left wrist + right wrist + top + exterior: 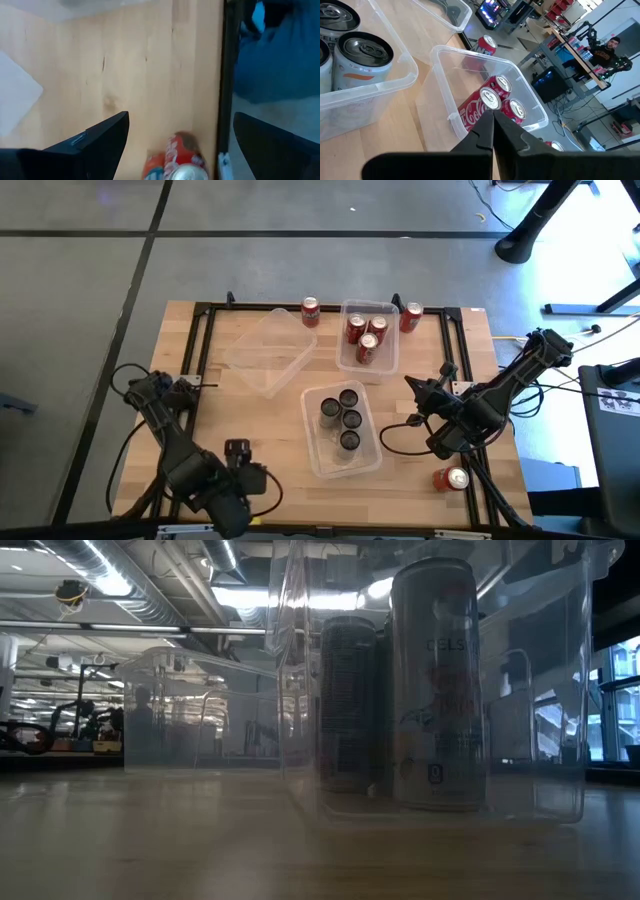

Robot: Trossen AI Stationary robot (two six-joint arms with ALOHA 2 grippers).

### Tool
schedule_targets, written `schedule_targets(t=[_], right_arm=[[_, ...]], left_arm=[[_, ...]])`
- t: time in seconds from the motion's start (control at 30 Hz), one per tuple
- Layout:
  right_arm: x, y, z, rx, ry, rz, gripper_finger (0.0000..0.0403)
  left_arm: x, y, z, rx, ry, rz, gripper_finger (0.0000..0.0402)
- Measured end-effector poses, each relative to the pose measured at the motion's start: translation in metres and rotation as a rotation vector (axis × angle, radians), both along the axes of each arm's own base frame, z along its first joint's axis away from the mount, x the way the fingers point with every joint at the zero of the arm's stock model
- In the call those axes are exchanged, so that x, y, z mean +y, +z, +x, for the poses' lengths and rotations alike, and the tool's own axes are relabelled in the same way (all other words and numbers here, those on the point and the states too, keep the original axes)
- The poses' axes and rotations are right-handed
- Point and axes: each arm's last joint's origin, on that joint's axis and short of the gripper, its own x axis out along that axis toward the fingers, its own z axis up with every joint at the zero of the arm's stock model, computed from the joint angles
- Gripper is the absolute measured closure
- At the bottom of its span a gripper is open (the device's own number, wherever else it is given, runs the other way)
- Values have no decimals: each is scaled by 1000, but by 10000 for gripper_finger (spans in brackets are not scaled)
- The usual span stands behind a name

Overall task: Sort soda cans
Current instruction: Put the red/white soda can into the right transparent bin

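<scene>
Glossy cylindrical soda cans (363, 339) in clear plastic bins (368, 367) on pale wood-grain counter (250, 420); left gripper (175, 150) jaws apart, right gripper (493, 131) jaws together.

- Left gripper (177, 145) hangs over the wooden table (150, 65), fingers spread wide.
- A red soda can (175, 160) stands upright between them, beside the black frame rail (225, 75).

Clear bins on the tabletop (250, 420)

Three clear plastic bins are seen: an empty bin (268, 350) tilted, a far bin (368, 338) beside it, a near bin (342, 430) nearby.
</scene>
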Motion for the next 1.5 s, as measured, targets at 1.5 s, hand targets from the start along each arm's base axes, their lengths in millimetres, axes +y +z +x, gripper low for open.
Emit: schedule_targets(t=[1.5], right_arm=[[0, 1, 1, -41, -5, -34, 400]], left_arm=[[-46, -92, -77, 194, -110, 197, 57]])
